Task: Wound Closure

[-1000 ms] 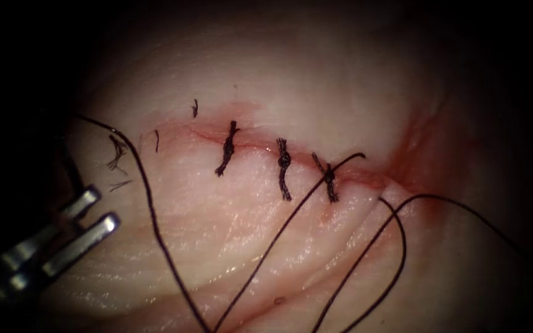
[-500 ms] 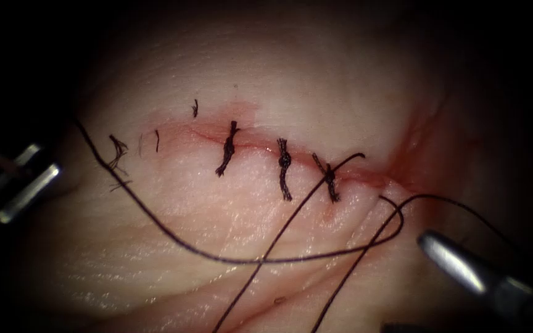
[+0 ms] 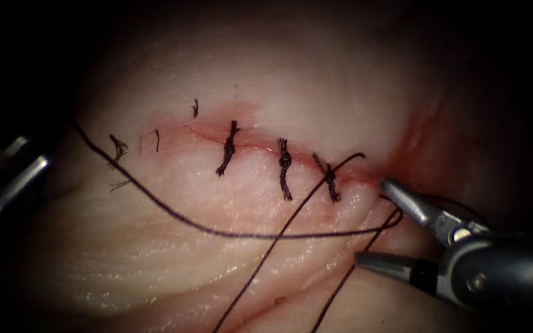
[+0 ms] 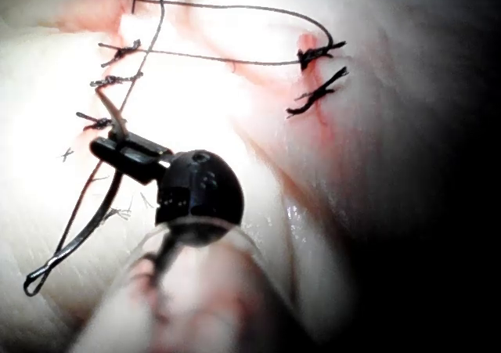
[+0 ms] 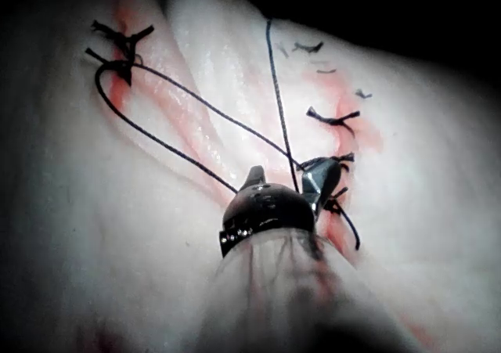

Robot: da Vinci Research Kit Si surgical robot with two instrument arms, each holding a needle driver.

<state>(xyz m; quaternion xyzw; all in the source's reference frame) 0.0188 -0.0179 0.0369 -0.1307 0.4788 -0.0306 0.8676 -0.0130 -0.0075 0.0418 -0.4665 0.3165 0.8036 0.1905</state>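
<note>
Tissue (image 3: 217, 246) underlies thread (image 3: 229, 233) running between right end effector's (image 3: 374, 225) open, empty jaws.

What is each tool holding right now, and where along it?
Left tool looks shut on the curved needle, with the thread trailing from its end. Right tool holds nothing: jaws open, thread passing between them.

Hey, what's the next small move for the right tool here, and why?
Probably close the right claw on the thread. Its jaws stand open and hold nothing, just right of the rightmost stitch, and a strand of thread appears to run between them, so a small closing move would likely catch it. The left tool holds the curved needle.
</note>
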